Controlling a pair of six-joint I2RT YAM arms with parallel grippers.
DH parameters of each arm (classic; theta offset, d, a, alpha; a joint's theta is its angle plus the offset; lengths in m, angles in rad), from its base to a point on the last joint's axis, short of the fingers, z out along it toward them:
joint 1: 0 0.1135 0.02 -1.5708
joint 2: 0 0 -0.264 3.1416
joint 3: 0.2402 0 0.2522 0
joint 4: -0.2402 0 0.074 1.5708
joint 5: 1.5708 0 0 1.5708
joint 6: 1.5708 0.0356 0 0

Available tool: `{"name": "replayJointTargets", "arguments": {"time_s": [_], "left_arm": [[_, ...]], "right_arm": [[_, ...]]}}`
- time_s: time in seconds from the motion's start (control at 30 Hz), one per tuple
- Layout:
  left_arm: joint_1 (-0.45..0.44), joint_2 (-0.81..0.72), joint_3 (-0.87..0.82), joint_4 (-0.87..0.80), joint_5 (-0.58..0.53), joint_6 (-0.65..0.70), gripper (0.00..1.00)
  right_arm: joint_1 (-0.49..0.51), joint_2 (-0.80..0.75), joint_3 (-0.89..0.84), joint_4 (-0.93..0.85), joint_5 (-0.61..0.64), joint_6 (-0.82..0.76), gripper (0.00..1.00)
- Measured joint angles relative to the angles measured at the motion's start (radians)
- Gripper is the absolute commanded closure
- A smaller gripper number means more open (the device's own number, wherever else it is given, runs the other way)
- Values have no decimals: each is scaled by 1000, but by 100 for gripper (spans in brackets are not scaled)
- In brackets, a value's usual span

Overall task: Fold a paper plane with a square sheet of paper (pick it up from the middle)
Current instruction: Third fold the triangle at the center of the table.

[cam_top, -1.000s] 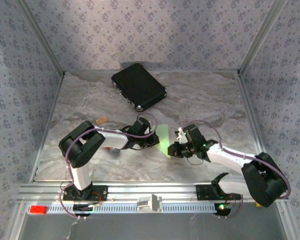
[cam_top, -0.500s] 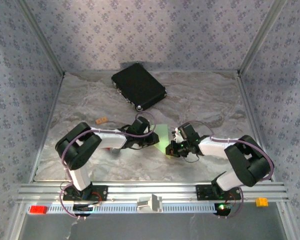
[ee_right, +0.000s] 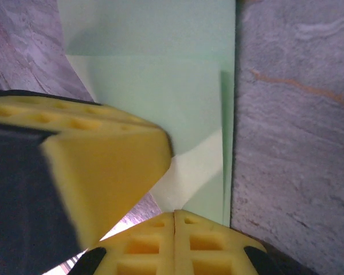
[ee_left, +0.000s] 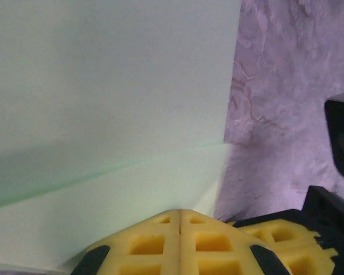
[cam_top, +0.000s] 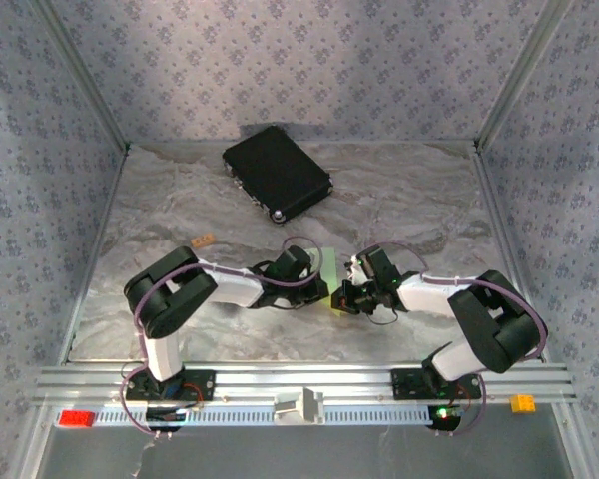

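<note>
I'm watching both tools pressing down at mid-table (cam_top: pixel 180 200). The left gripper (ee_left: pixel 179 229) and right gripper (ee_right: pixel 175 232) are each sitting with pads pressed together, tips meeting over the creased paper (ee_left: pixel 103 86) lying flat between them.
</note>
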Motion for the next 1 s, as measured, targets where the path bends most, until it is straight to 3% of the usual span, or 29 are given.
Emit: {"name": "replayJointTargets", "arguments": {"time_s": [0.37, 1.0], "left_arm": [[66, -16, -81, 113, 45, -2, 96], [190, -95, -128, 50, 22, 149, 92]], "right_arm": [[-4, -5, -21, 37, -5, 0, 100], [-14, -11, -37, 64, -22, 1, 98]]}}
